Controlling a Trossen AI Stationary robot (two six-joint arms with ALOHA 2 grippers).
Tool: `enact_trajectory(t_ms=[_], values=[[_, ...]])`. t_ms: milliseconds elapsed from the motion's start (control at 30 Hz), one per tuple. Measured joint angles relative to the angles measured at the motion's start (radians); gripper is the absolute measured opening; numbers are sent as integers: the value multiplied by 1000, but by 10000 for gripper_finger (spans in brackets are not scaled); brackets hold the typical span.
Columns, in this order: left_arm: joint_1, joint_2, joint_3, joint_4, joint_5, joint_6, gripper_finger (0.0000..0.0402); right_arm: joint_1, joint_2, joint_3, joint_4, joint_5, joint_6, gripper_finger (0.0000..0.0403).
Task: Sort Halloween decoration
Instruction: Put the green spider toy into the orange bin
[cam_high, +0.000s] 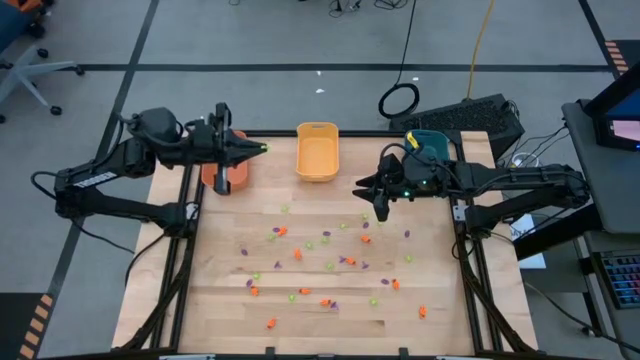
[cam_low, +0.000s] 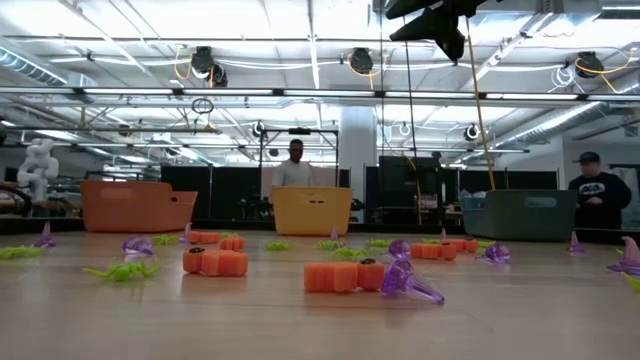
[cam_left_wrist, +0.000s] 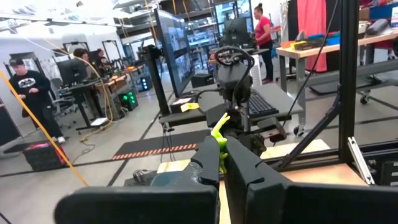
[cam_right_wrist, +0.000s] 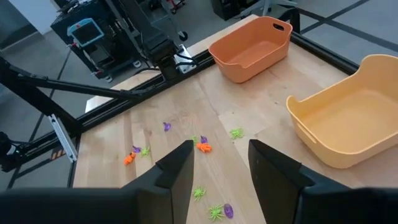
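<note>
The wooden bench (cam_high: 330, 300) carries three bins along its far edge: orange bin (cam_high: 222, 172) left, yellow bin (cam_high: 317, 152) centre, teal bin (cam_high: 428, 146) right. The left hand (cam_high: 262, 149), pinched shut on a light green trinket (cam_left_wrist: 218, 129), hangs between the orange and yellow bins. The right hand (cam_high: 381, 210) hovers empty, fingers apart, near the teal bin. Halloween decoration (cam_high: 330, 262) lies scattered mid-bench.

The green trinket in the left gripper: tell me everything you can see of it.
The light green trinket is a tiny, spindly, plastic-looking piece pinched between the left gripper's shut fingers, its thin prongs poking out past the tips. It hangs in the air beside the orange bin, at the table's far left. Only the fingers touch it.
</note>
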Motion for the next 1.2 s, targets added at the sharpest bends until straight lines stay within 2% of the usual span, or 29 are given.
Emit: enact_trajectory(t_ms=[433, 633, 800, 1000, 1100, 1200], values=[[0, 0, 0, -12, -2, -9, 2, 0, 0, 0, -6, -4, 80, 139], [0, 0, 0, -76, -59, -11, 2, 0, 0, 0, -34, -5, 82, 139], [0, 0, 0, -223, -183, -11, 2, 5, 1, 0, -53, -5, 105, 139], [0, 7, 0, -516, -431, -17, 2, 7, 1, 0, -53, -5, 104, 139], [7, 24, -1, -665, -540, -102, 2, 7, 1, 0, -53, -5, 104, 139], [45, 40, -18, -776, -601, -276, 2, 7, 1, 0, -54, -5, 104, 139]])
